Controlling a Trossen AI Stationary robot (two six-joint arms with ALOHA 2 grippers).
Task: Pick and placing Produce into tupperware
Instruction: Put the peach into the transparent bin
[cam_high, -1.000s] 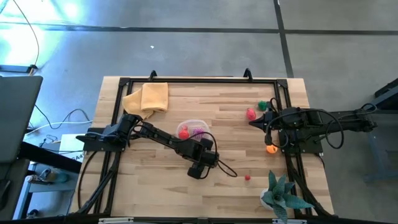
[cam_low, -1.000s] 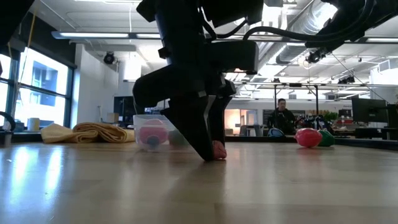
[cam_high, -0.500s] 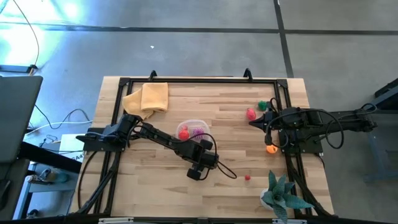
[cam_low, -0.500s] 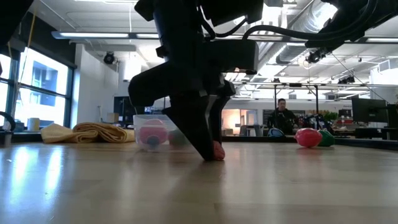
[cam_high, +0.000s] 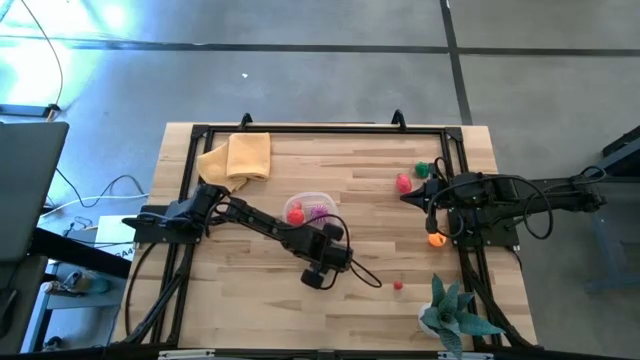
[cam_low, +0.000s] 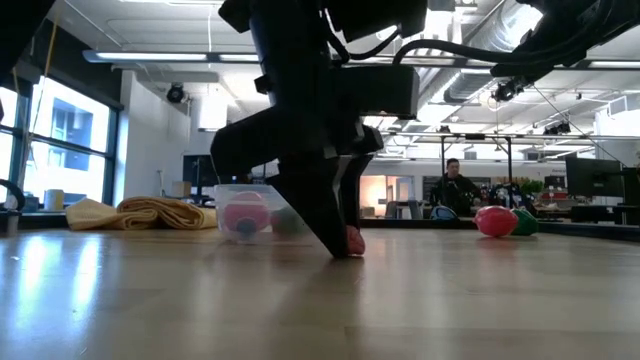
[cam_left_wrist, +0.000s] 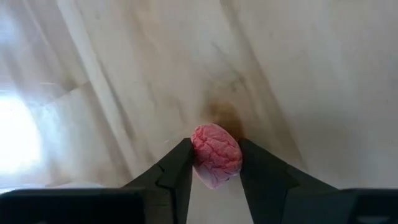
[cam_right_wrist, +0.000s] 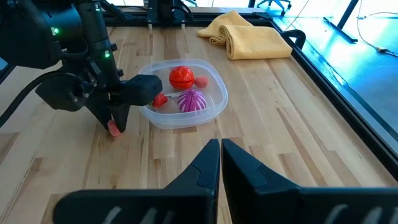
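Here I am reaching my left gripper (cam_left_wrist: 216, 180) down at the high view's centre, its fingers closing snugly on a small pink fruit (cam_left_wrist: 216, 163) touching the table (cam_high: 380, 220). The tupperware (cam_high: 311, 208) is sitting just above it, holding red and purple produce. My right gripper (cam_right_wrist: 221, 163) is waiting at right, fingers together.

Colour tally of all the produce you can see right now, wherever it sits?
Red or pink pieces: 6 (3 in the tupperware, 2 loose, 1 pink piece in the left gripper)
Purple piece: 1, in the tupperware
Green piece: 1
Orange piece: 1
Total: 9 visible
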